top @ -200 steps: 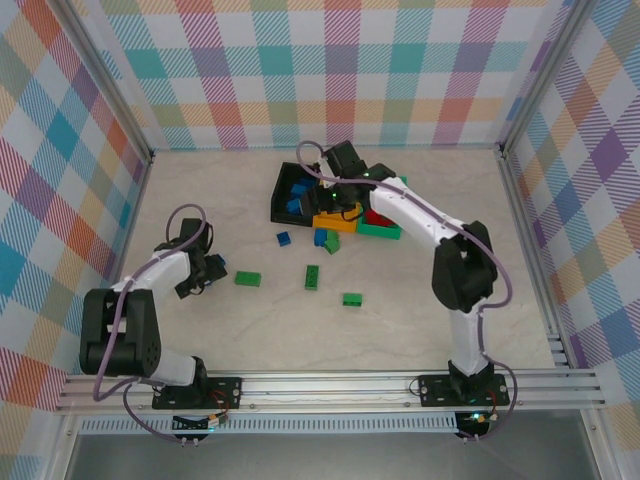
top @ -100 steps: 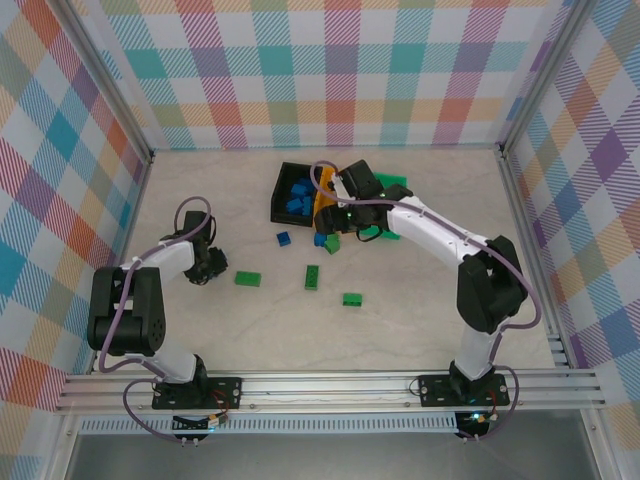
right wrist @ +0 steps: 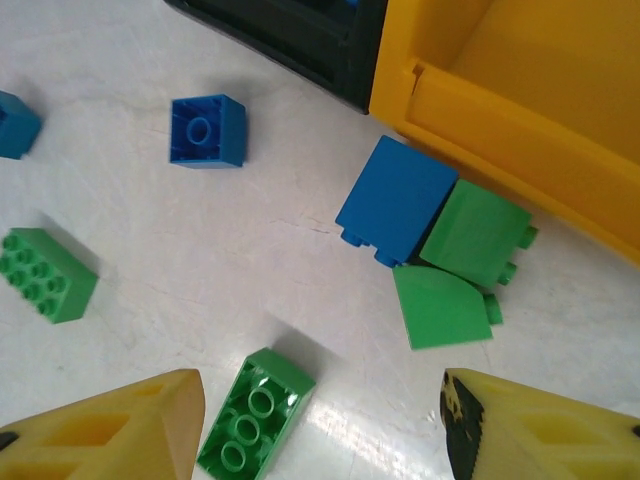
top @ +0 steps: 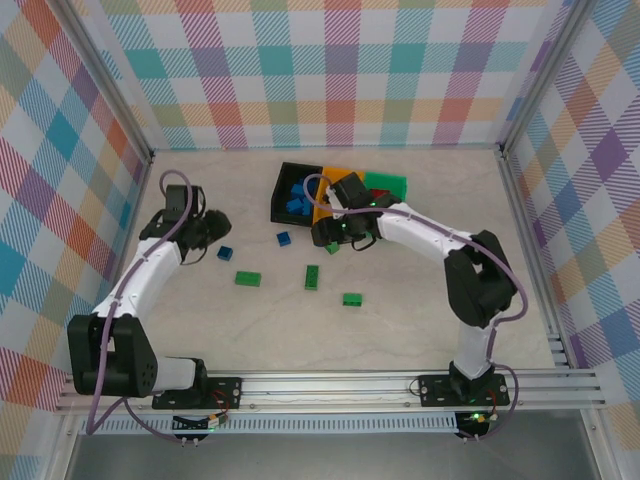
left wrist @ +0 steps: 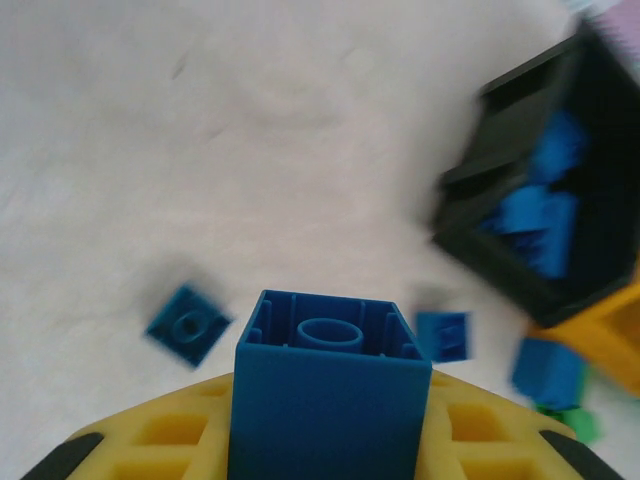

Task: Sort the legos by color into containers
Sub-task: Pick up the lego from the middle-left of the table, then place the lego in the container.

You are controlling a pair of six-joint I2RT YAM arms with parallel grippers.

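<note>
Left wrist view: your left gripper was clamped on a blue brick. The blurred black bin seemingly held more blue ones. Your right gripper hung part-open and empty above a green brick, near the orange-yellow bin.

Right gripper is hovering, fingers spread, over table; blue brick is lying against two green bricks, beside orange-yellow bin.
</note>
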